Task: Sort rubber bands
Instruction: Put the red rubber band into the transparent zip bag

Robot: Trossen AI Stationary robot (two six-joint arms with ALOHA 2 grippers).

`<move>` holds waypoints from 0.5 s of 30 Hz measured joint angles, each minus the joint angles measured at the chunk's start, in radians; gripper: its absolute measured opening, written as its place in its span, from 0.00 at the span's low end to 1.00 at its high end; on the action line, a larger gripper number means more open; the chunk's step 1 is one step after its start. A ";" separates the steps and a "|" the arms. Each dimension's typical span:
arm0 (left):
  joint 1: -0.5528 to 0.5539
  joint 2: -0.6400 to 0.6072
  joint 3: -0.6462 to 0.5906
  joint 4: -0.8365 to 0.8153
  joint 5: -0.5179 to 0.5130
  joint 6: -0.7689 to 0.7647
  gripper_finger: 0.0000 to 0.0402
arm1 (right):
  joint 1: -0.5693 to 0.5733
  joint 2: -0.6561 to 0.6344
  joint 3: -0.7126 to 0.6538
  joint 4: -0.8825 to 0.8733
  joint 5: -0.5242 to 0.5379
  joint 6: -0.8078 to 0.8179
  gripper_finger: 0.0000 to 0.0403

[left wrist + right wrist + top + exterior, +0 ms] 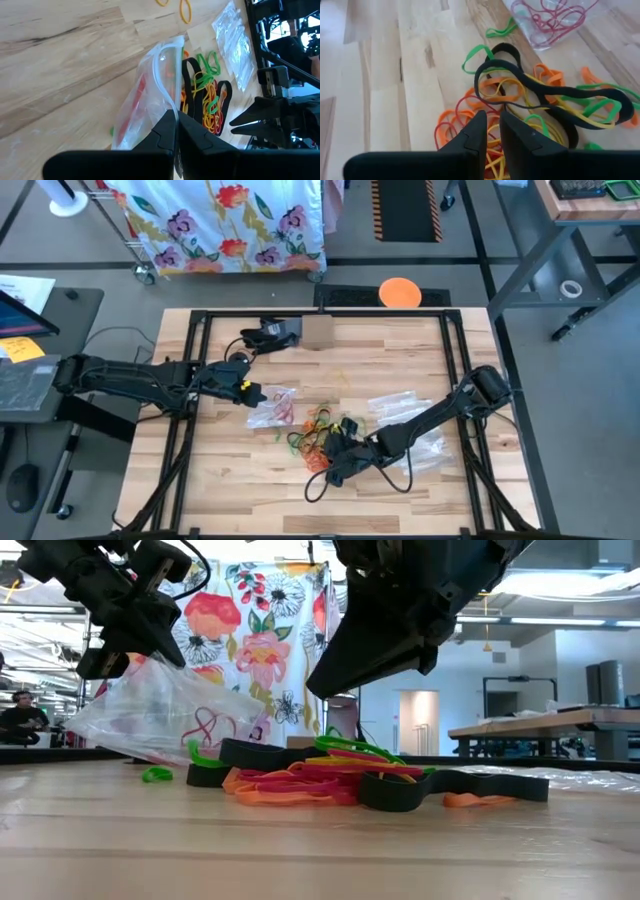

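Note:
A heap of rubber bands (322, 435) in red, orange, yellow, green and black lies at the table's middle, also seen in the right wrist view (520, 95) and the low view (320, 780). My right gripper (488, 122) hovers just above the heap's near side (335, 460). Its fingers stand a narrow gap apart with nothing between them. My left gripper (243, 389) is shut on a clear zip bag (272, 406) holding red bands, left of the heap. My left gripper pinches the bag's rim at its mouth (169, 100) between its two fingers. It comes slanting down from the table's left. The bag (165, 715) hangs slack below the fingers, and its lower end rests on the table.
More clear bags (405, 418) lie under my right arm. A black cable loop (318, 483) hangs from that arm near the front. A few loose bands (184, 9) lie toward the far side, a stray green one (156, 774) beside the bag. A cardboard box (317, 332) and a dark device (270, 332) sit at the far edge.

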 joint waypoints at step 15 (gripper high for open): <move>0.000 0.000 0.000 -0.001 0.000 0.000 0.00 | 0.043 0.008 0.000 0.059 -0.037 0.044 0.12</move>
